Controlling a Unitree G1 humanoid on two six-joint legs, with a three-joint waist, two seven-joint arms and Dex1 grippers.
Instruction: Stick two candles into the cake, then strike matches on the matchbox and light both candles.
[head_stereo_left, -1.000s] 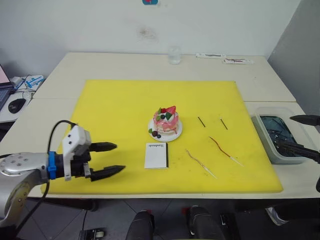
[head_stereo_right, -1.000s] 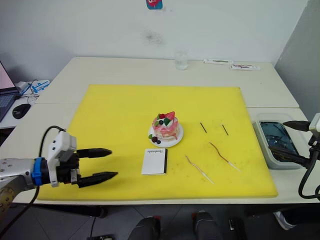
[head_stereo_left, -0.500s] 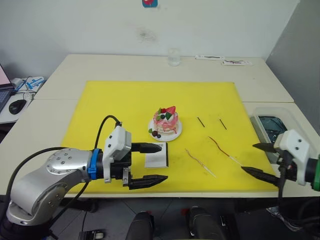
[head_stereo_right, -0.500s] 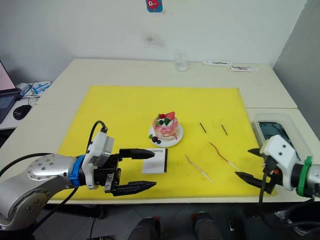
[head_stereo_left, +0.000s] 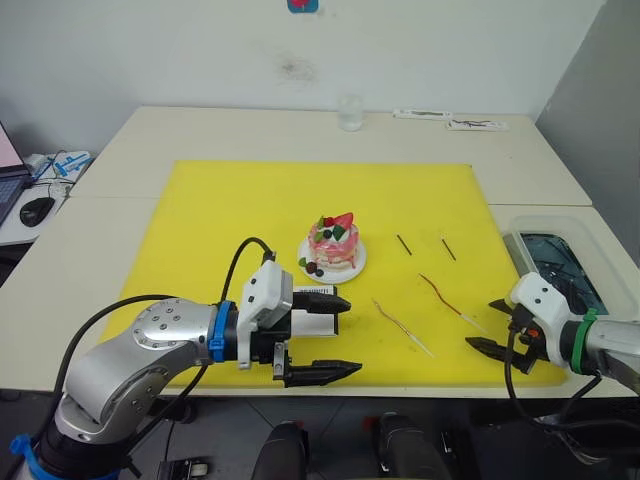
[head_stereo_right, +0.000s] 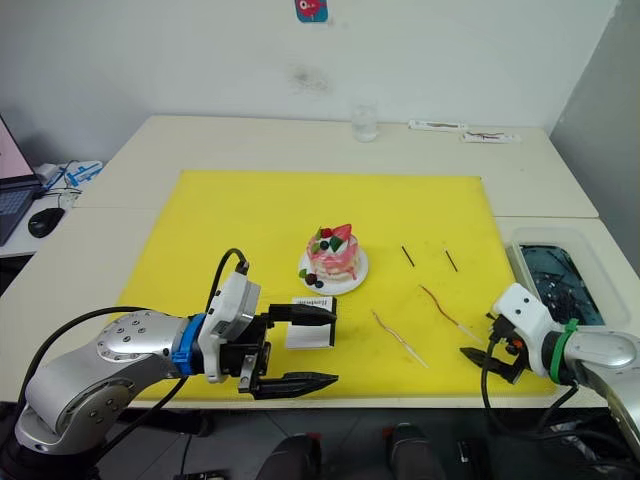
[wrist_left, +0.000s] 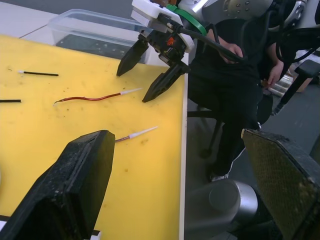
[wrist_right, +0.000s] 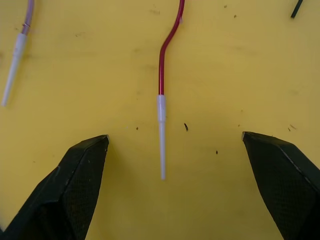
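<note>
Your support: pale table (head_stereo_left: 120, 160), frame centre | on it: yellow mat (head_stereo_left: 240, 215) mid-frame | clear glass (head_stereo_left: 348, 112) top centre | clear bin (head_stereo_left: 560, 262) right edge | two wrappers (head_stereo_left: 450, 118) upper right

The left gripper (head_stereo_left: 325, 335) covers much of the matchbox (head_stereo_left: 322, 308) at centre frame, and its lettering is too small to read. In the right wrist view the red candle (wrist_right: 164, 75) and tan candle (wrist_right: 19, 50) run off the top edge.
</note>
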